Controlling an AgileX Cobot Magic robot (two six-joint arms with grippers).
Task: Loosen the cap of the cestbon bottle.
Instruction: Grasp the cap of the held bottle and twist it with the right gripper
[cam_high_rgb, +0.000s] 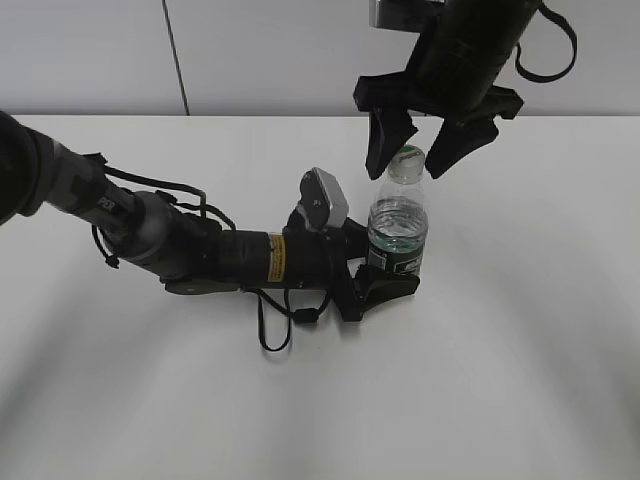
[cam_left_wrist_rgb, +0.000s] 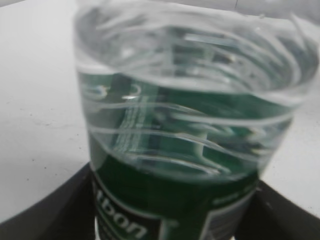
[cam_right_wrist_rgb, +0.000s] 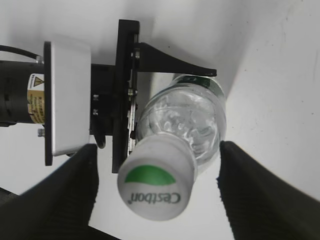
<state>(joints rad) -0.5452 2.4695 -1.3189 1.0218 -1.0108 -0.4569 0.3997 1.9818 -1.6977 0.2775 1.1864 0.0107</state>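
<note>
A broad white surface (cam_high_rgb: 520, 380) was seen to carry everything in the scene, with a pale wall behind it. Across the left half of that surface the long black left arm (cam_high_rgb: 170, 245) was laid nearly level, a silver box-shaped wrist camera (cam_high_rgb: 325, 198) being mounted near its tip. The left end effector (cam_high_rgb: 385, 275) was pressed against the lower body of the small clear ribbed plastic cestbon bottle (cam_high_rgb: 398, 222), its black fingers (cam_left_wrist_rgb: 47, 212) being seen on either side of the dark green label band (cam_left_wrist_rgb: 170, 210) in the left wrist view. The bottle was held upright on the surface, right of centre, and water was visible inside it. From the top of the exterior view the black right arm (cam_high_rgb: 470, 45) was hung down over the bottle. The right end effector (cam_high_rgb: 410, 160) was spread wide, one finger (cam_right_wrist_rgb: 55, 195) being placed on each side of the bottle neck and apart from it. The small round white plastic screw cap (cam_right_wrist_rgb: 156, 179), marked with a green patch and the word Cestbon, was seated on the bottle between those fingers, untouched by them.
</note>
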